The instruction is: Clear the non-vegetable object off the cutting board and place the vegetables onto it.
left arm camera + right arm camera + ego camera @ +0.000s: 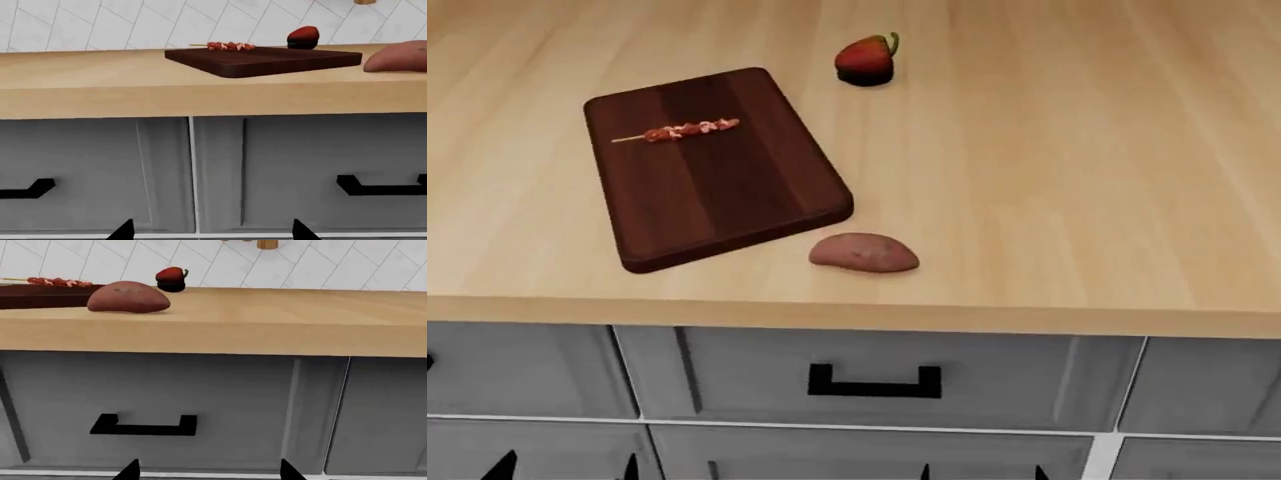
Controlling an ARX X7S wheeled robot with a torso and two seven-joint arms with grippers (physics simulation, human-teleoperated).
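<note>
The dark reddish-brown cutting board lies on the countertop at left. On its far part rests the non-vegetable object, a thin orange-red streaked strip on a skewer-like stick, seen again in the left wrist view. The red bell pepper stands beyond the board's far right corner. The pinkish-brown tuber lies just off the board's near right corner, close to the counter edge. My left gripper and right gripper hang low in front of the drawers, both open and empty, well below the counter.
Grey drawer fronts with black handles face me under the light wood countertop. A white tiled wall backs the counter, with a wooden item against it.
</note>
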